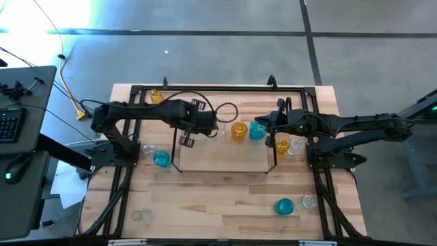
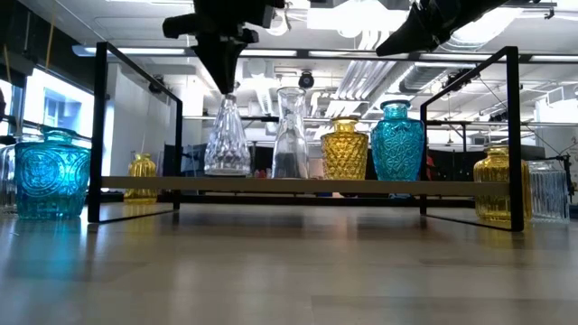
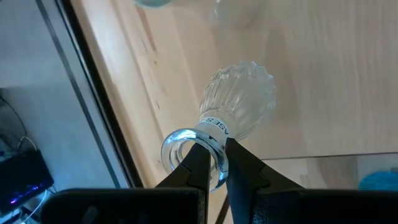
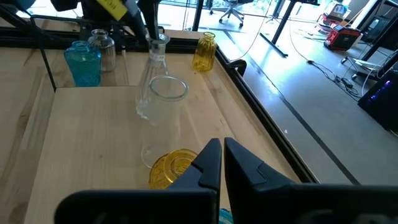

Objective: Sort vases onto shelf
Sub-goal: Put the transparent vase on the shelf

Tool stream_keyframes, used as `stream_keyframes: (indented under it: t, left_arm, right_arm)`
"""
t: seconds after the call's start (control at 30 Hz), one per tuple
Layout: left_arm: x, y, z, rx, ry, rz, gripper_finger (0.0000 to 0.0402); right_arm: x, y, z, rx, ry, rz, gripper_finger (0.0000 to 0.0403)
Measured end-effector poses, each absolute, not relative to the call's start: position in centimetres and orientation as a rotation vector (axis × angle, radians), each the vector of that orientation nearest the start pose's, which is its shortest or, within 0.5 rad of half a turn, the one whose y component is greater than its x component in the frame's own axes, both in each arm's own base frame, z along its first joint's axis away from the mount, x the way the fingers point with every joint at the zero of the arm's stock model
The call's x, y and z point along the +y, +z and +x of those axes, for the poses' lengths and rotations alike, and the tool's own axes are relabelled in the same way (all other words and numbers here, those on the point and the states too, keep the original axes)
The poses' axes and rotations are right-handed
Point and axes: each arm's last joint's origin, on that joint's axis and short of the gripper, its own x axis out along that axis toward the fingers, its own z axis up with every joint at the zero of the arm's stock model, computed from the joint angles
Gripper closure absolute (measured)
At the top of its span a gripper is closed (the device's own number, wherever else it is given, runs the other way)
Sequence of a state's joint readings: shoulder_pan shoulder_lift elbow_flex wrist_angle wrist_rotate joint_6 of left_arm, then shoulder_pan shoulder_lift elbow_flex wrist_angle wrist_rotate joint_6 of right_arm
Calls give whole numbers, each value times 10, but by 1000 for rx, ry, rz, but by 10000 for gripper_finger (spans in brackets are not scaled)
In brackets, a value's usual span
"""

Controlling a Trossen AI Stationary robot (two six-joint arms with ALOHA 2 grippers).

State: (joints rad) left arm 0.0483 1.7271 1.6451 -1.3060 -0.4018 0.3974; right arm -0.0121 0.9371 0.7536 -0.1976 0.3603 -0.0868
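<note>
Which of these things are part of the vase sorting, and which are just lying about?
Part of the job:
- shelf
- clear vase pinched at the rim by the left tool
- second clear vase, amber vase and turquoise vase on the shelf
- loose vases on the table, such as the turquoise one
- right tool, shut and empty

Lying about:
- keyboard
- yellow cable

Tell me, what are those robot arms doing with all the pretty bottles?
The left gripper is pinching the rim of a clear vase standing on the shelf. Beside it stand another clear vase, a yellow one and a blue one. The right gripper waits, shut, above them.
</note>
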Motion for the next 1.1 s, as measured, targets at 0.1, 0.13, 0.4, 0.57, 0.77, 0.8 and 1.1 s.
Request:
stream_keyframes:
  t: [0.1,0.13,0.4,0.57,0.77,0.8,1.1]
  left_arm:
    - [26,309,327,1456,88,569,386]
    - [26,309,327,1451,84,564,386]
    - [23,309,328,1428,70,478,386]
    - [23,310,330,1402,116,467,386]
    - [24,307,331,1418,138,472,384]
    - [25,307,331,1422,141,472,384]
    - [30,304,329,1444,159,449,384]
  right_arm:
    - [-13,295,203,394,-352,-151,403]
    - [-13,295,203,394,-352,-151,403]
    - [-13,295,203,394,-352,-152,403]
    - [-13,295,203,394,-351,-152,403]
    - [-13,295,203,394,-351,-152,403]
    - [-13,295,203,394,-351,-152,403]
    - [-13,295,203,394,-351,-153,403]
